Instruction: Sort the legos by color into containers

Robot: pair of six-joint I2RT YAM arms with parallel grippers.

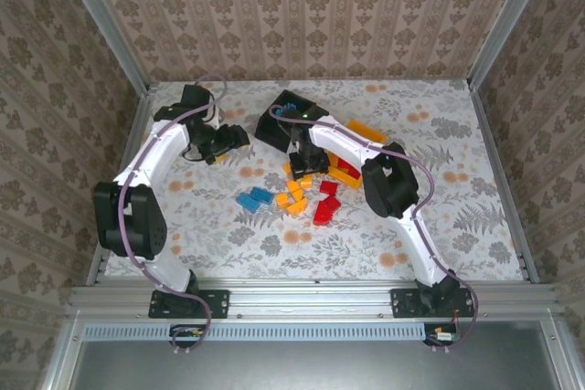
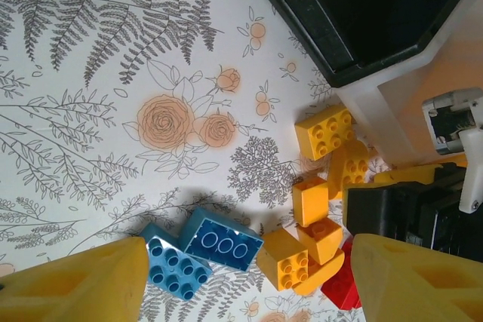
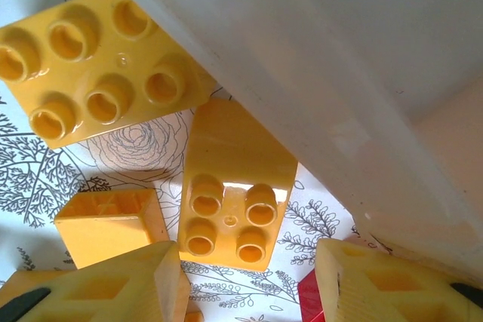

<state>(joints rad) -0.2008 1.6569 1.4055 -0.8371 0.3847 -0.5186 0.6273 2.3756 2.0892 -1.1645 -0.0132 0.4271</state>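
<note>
— Grippers?
— Right (image 3: 249,280): fingers spread, nothing pinched, poised by a curved yellow brick (image 3: 235,186). Left (image 2: 250,277): spread too, nothing held.
— Step?
— Yellow pick-up, apparently; fingers need to be lowered around the brick, white bin (image 3: 302,111) wall avoided.
— Others?
— Blue bricks (image 2: 223,239) and red bricks (image 1: 326,207) are left loose; one blue is seen in the black bin (image 2: 355,13).
— Surface, room?
— Floral-printed table (image 1: 210,244); patterned walls (image 1: 302,15).
</note>
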